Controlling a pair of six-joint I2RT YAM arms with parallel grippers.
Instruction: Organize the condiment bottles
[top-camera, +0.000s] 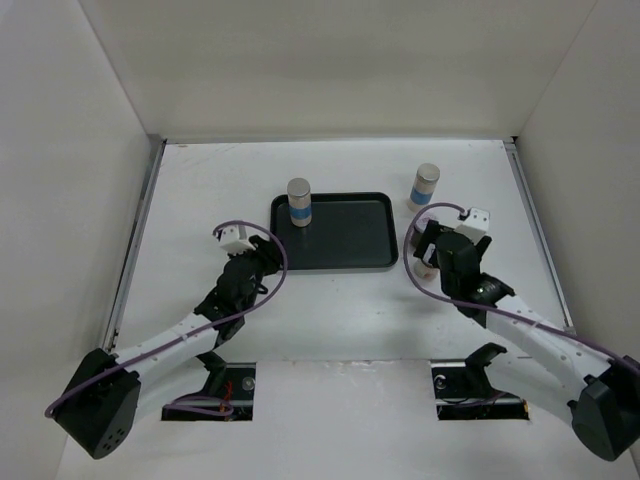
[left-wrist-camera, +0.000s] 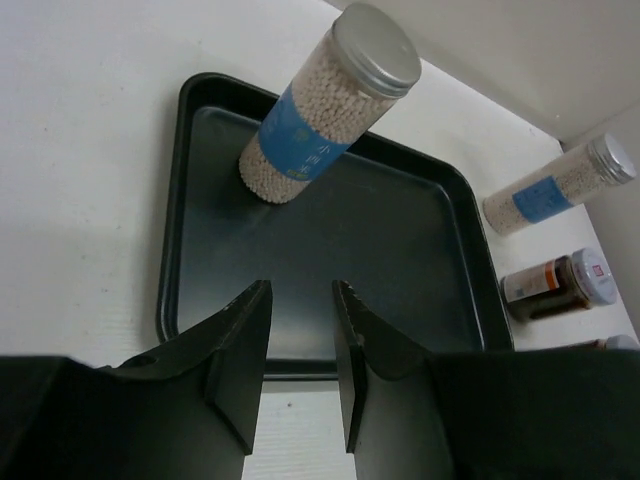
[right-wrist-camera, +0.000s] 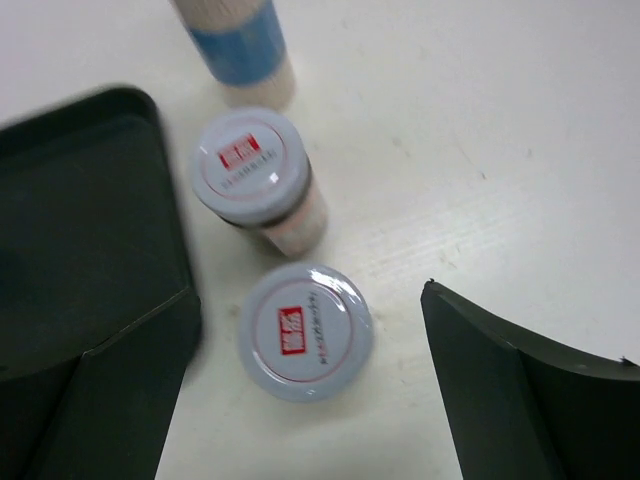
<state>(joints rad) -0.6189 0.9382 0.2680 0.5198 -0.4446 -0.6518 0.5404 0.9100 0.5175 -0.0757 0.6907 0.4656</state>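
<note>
Overhead view: one tall whitish blue-banded bottle (top-camera: 299, 203) is standing at the upper left of the flat black tray (top-camera: 350, 240); the second tall bottle (top-camera: 425, 187) is standing outside it, upper right. Left wrist view: the left gripper (left-wrist-camera: 300, 292) is sitting slightly open and empty. Right wrist view: the right gripper (right-wrist-camera: 308, 295) is hanging wide open astride an upright pale-lidded short jar (right-wrist-camera: 305, 330), whose lid is hiding its body.

Two robot arms reach forward from the near table edge. The left arm (top-camera: 170, 340) angles inward, the left gripper (left-wrist-camera: 300, 292) open to a narrow slit. The right arm (top-camera: 540, 340) also bends inward, the right gripper (right-wrist-camera: 308, 290) spread wide, apparently pointing downward.
</note>
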